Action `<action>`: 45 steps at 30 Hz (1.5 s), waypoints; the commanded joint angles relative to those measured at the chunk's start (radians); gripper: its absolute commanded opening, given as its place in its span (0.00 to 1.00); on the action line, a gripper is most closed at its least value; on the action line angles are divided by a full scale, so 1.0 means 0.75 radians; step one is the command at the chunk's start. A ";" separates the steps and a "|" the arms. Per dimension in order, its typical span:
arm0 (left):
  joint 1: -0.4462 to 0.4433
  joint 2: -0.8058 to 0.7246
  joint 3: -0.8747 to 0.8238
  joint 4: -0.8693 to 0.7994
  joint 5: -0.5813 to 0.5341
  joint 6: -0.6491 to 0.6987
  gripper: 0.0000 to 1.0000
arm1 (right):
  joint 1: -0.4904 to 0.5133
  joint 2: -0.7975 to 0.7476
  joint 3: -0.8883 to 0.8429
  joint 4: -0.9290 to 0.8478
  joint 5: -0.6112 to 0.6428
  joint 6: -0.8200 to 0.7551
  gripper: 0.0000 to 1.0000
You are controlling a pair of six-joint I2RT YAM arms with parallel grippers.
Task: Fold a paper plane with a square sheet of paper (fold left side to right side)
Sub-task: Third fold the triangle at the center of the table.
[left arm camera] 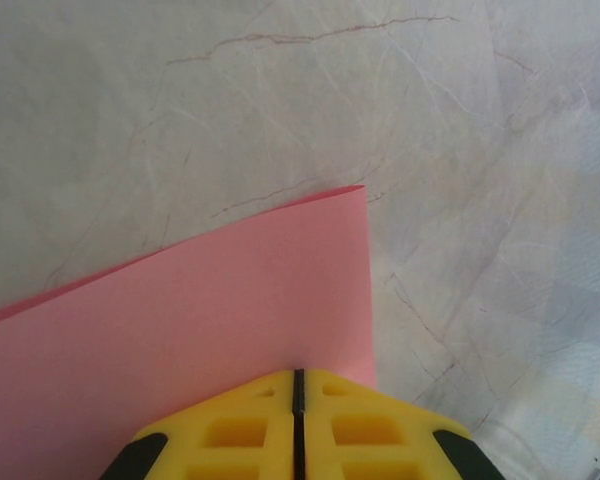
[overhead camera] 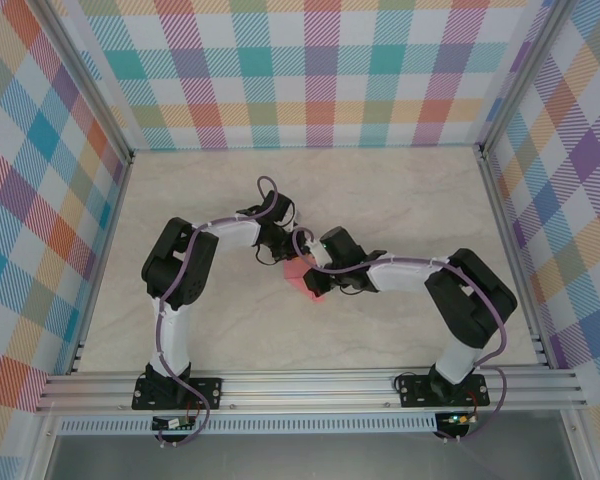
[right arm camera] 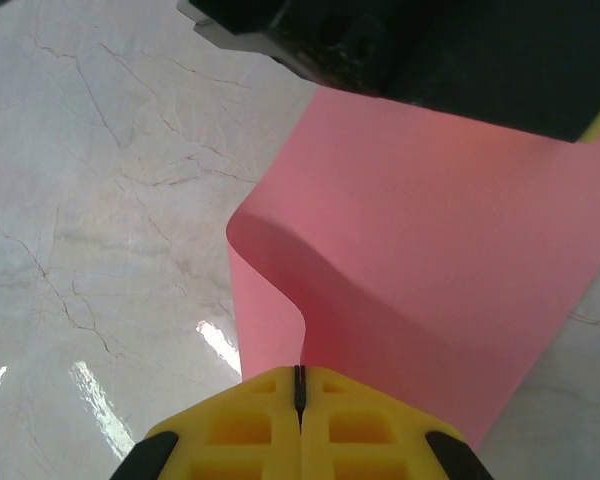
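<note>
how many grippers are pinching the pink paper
2: the left gripper is shut on a flat edge of the pink paper; the right gripper is shut on its curled-up edge.

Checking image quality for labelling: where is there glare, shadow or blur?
Right wrist: bright glare streaks on the table, and shade under the pink sheet's curl. Left wrist: soft, even light, no glare. Top external: evenly lit and sharp.

Pink paper; yellow fingers; marbled table
</note>
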 commanded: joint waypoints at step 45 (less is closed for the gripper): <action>-0.030 0.097 -0.008 -0.078 -0.074 0.032 0.07 | -0.109 0.129 0.130 -0.133 0.010 0.039 0.00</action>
